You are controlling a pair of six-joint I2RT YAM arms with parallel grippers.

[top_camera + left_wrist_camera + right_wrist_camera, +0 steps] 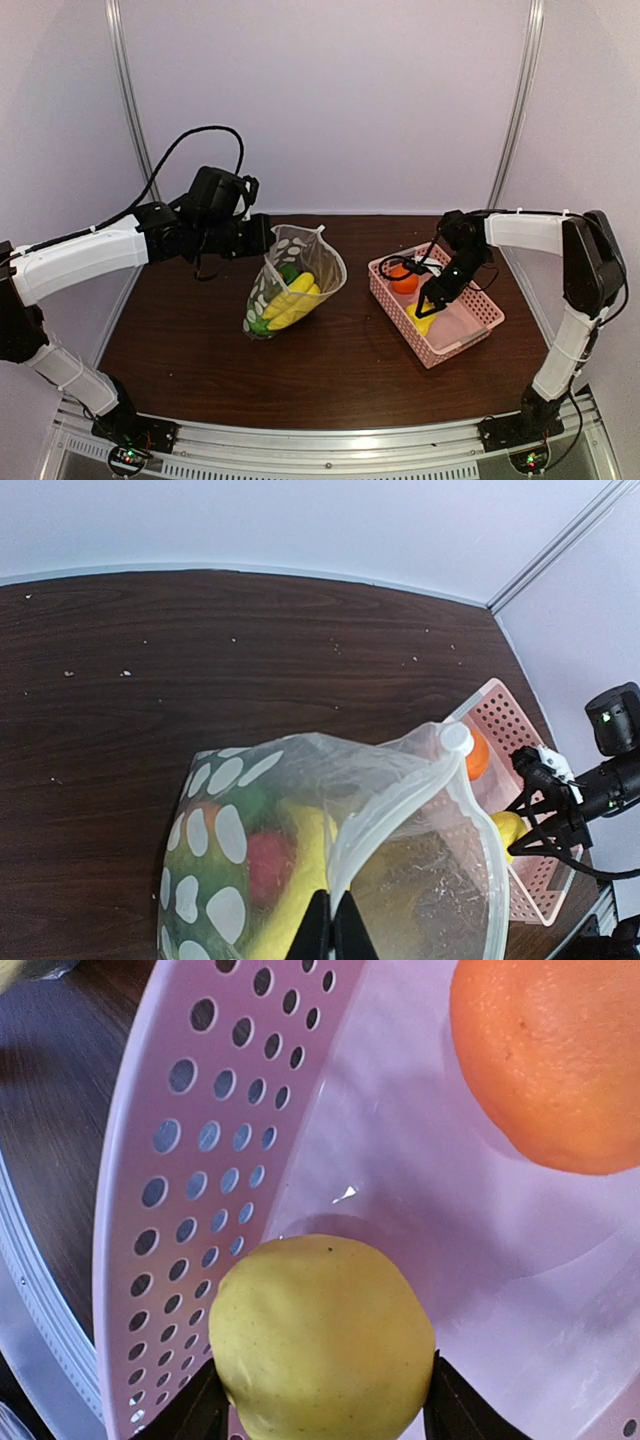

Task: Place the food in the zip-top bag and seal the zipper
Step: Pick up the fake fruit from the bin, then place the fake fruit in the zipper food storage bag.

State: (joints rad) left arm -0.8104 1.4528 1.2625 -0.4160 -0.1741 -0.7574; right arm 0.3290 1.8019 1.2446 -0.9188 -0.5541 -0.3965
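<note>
The zip-top bag (300, 262) stands open at the table's middle, with yellow bananas (292, 298), green vegetables and a red piece (265, 865) inside. My left gripper (262, 235) is shut on the bag's mouth edge at the zipper strip (385, 815), and its fingers (318, 930) pinch it. The white slider tab (455, 738) sits at the far end of the mouth. My right gripper (428, 305) is down in the pink basket (440, 352). Its fingers (190, 1412) press both sides of the yellow fruit (320, 1335). The orange ball (550, 1060) lies beside it.
The pink basket's perforated wall (200, 1160) stands close to the left of the yellow fruit. The basket sits at the table's right (500, 720), a hand's width from the bag. White walls enclose the table at the back and sides.
</note>
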